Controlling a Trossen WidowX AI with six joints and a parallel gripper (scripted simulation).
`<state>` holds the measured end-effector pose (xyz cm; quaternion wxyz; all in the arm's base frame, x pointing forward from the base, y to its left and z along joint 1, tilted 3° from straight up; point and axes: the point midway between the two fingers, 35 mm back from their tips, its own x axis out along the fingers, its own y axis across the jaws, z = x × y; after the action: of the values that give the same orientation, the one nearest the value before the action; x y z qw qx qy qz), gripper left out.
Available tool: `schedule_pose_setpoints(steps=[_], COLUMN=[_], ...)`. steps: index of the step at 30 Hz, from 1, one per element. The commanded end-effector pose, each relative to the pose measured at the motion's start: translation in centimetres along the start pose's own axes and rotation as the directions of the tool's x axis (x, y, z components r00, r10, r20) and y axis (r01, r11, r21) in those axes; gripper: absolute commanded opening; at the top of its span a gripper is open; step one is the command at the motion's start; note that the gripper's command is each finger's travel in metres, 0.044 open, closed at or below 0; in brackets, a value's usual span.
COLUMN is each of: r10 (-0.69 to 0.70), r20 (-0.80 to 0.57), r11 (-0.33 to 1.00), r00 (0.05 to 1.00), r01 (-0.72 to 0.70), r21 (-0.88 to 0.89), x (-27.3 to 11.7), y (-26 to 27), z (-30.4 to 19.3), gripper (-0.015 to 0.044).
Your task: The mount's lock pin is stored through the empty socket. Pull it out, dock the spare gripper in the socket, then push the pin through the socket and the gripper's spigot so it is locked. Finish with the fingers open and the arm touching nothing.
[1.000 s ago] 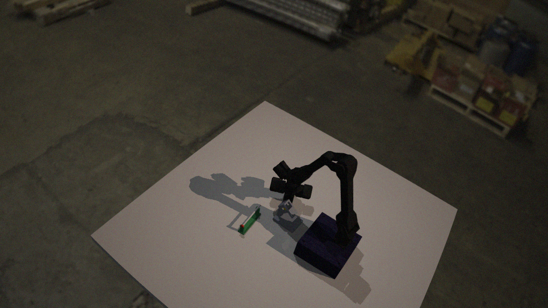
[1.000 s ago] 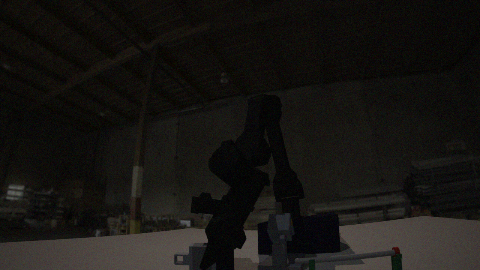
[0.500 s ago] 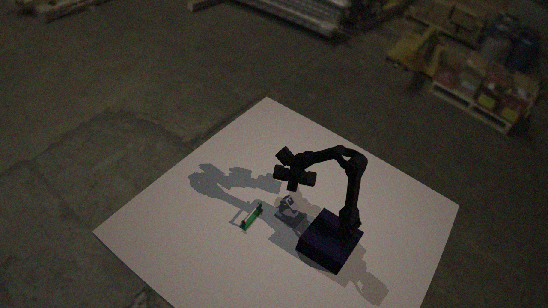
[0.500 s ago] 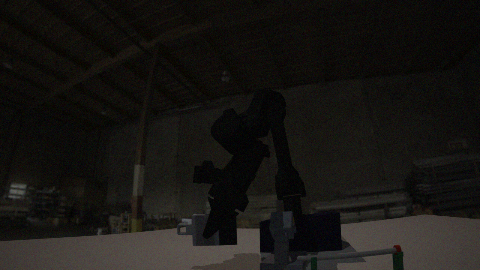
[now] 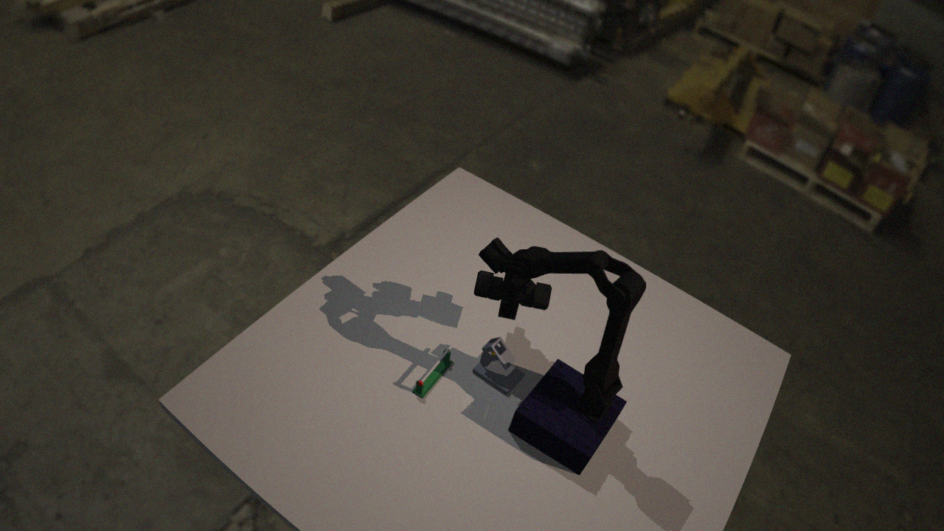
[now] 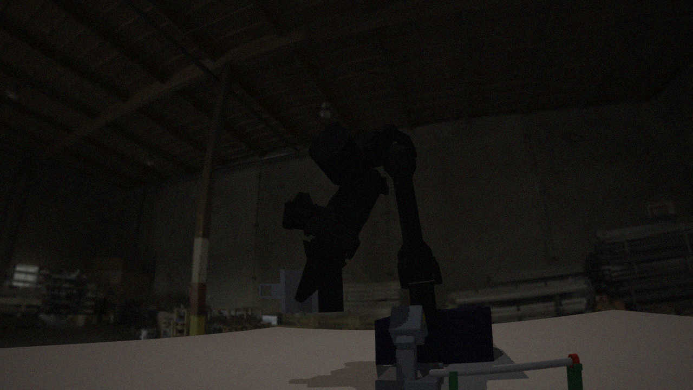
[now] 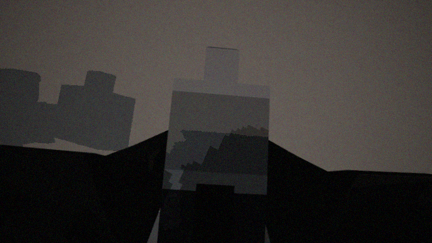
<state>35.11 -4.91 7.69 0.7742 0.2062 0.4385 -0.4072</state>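
My gripper [image 7: 215, 134] is shut on the spare gripper [image 6: 289, 291] [image 7: 219, 111], a grey block with a dark part, and holds it well above the table. Its narrow spigot, with a cross hole, points away from my arm in the exterior view. The grey mount [image 5: 498, 379] [image 6: 406, 358] stands in front of the arm's base, with its tilted socket [image 5: 495, 349] [image 6: 407, 322] on top; no pin shows through it. The lock pin [image 5: 432, 371] [image 6: 508, 366], a pale rod with a red end, lies across the posts of the green rack [image 5: 435, 380] [image 6: 574, 378].
The dark purple base block [image 5: 560, 422] [image 6: 460, 334] under the arm is close behind the mount. The green rack stands on the mount's other side in the top view. Shadows of the arm fall across the pale table [image 5: 296, 409].
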Motion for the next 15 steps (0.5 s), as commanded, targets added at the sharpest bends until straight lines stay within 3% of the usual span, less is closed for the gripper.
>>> schedule_pose_setpoints(steps=[1,15], r10=[0.013,0.001], r20=[0.02,0.001], r11=[1.0,1.0], r00=[1.0,1.0], r01=[-0.013,-0.001], r21=[0.014,0.001], x=[-0.8,-0.21], y=[0.13,-0.03], z=[0.75,0.11], gripper=[0.0,0.0])
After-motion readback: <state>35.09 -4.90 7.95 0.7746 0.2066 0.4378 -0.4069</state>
